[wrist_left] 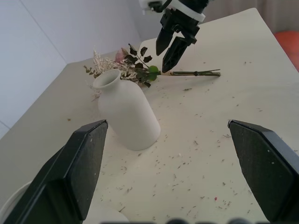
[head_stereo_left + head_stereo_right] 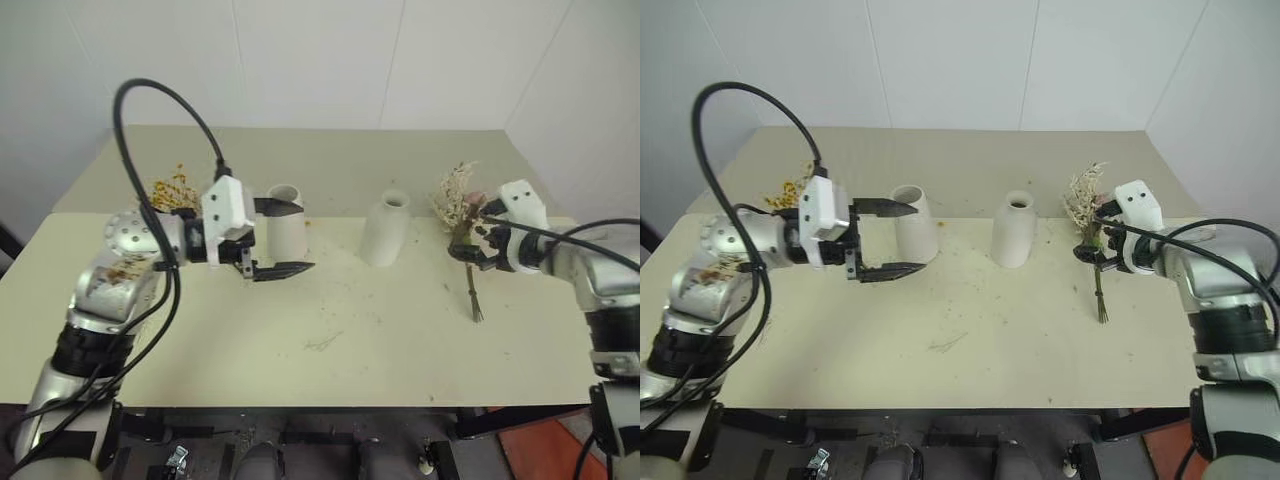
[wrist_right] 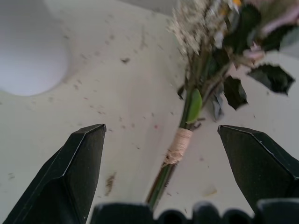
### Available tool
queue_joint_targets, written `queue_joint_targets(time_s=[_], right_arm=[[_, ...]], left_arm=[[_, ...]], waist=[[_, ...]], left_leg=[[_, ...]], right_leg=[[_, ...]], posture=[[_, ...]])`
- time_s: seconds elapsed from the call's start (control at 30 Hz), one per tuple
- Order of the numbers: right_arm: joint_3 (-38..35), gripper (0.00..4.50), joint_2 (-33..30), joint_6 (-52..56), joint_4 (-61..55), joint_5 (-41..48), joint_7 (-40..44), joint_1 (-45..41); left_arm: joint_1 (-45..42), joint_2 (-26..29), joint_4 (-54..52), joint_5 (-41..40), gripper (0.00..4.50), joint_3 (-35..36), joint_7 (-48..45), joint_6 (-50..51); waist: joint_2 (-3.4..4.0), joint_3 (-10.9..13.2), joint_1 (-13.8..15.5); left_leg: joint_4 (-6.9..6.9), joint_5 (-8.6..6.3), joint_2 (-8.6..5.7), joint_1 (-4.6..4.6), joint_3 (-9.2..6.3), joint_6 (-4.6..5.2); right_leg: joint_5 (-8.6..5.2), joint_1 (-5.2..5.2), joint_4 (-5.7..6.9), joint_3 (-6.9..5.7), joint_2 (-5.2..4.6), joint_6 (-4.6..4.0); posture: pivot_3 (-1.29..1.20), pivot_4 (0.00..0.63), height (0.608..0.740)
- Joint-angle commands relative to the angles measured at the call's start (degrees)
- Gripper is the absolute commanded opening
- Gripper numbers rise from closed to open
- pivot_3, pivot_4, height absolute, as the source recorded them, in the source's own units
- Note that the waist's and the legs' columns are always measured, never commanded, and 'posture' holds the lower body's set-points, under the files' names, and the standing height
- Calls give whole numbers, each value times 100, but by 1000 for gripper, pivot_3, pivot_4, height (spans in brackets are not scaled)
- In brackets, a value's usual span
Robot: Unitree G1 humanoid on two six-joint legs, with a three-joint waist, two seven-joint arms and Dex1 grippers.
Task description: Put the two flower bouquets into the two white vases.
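Observation:
A wide-mouthed white vase [image 2: 288,238] stands left of centre. My left gripper [image 2: 290,238] hovers open right at it and points toward the bottle-shaped white vase [image 2: 385,230]. The wide vase's rim [image 1: 11,207] shows close beside one finger, and nothing is gripped. The yellow-orange bouquet [image 2: 172,188] lies on the table behind my left arm. On the right lies the pink bouquet [image 2: 460,205], its stems [image 2: 476,295] pointing toward the front edge. My right gripper [image 3: 161,130] is open just above its taped stems [image 3: 180,145], one finger on each side.
Dried flower crumbs are scattered over the cream table [image 2: 330,340]. A white wall stands behind the table's far edge. A black cable [image 2: 160,95] loops above my left arm. Between the two vases is a gap of bare table.

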Motion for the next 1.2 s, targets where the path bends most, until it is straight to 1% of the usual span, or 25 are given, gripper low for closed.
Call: queue_joint_targets(time_s=[0.03, 0.23, 0.33, 0.67, 0.7, 0.83, 0.93, 1.0, 1.07, 1.13, 1.2], right_arm=[[50, 4500, 68, -168, 671, -331, -86, -404], [245, 4500, 253, -684, 1680, -677, 159, -803], [204, 3926, 347, -781, 2011, -725, 281, -1038], [184, 412, 632, -927, 2883, -982, 451, -1504], [186, 182, 642, -927, 2953, -1018, 447, -1523], [126, 142, 672, -1010, 3121, -1078, 432, -1552], [-19, 142, 663, -1275, 2898, -1139, 106, -1535], [-447, 142, 688, -1693, 2381, -1035, -398, -1480], [-1046, 142, 826, -2359, 1589, -854, -957, -1305], [-1353, 142, 1001, -3153, 812, -878, -1403, -1120], [-1547, 142, 1203, -3910, 314, -809, -1547, -1039]], left_arm=[[-164, -93, -153, -60, 4490, 86, 8, -78], [8, -53, -177, 36, 4490, 132, 2, -104], [109, 15, -212, 70, 4500, 168, 17, -112], [238, 37, -185, 188, 4500, 170, 99, -189], [240, 67, -130, 217, 4500, 222, 114, -207], [253, 256, 128, 325, 4500, 419, 134, -334], [270, 391, 238, 381, 4500, 524, 129, -386], [284, 449, 258, 377, 4500, 592, 111, -391], [304, 504, 256, 391, 4500, 634, 123, -388], [320, 538, 240, 364, 4500, 667, 143, -368], [340, 528, 219, 291, 4500, 706, 148, -346]], waist=[[0, 0, -1], [1, 1, -27], [4, 1, -54], [4, 2, -42], [4, 2, -40], [5, 1, -41], [6, 2, -46], [7, 3, -45], [13, 7, -40], [19, 10, -54], [20, 11, -65]], left_leg=[[0, 0, 0, 0, 0, 0], [-1, 0, 0, 6, 1, 0], [-4, 0, 1, 7, 1, 0], [-4, 0, 1, 6, 1, 0], [-4, 0, 1, 6, 1, 0], [-4, 0, 1, 7, 1, 0], [-4, 0, 1, 8, 1, 0], [-5, 0, 1, 7, 2, 0], [-6, 0, 1, 2, 2, 0], [-10, 0, 2, -3, 1, 0], [-11, 0, 3, -3, 1, 0]], right_leg=[[0, -1, 0, 0, 0, 0], [0, 1, 2, 1, 0, 0], [0, 1, 3, 1, 0, 0], [0, 0, 4, 2, 0, 0], [0, 0, 3, 2, 0, 0], [0, 0, 6, 2, 0, 0], [0, 0, 6, 2, 0, 0], [0, -1, 5, 2, 0, 0], [0, -6, 6, 3, -1, 0], [0, -15, 8, 2, 0, 0], [0, -17, 17, 3, 1, 0]], posture=[[0, 150, 740], [0, 150, 740], [0, 150, 740], [0, 150, 740], [0, 150, 740], [0, 150, 740], [0, 150, 740], [0, 150, 740], [0, 150, 740], [0, 150, 740], [0, 150, 740]])
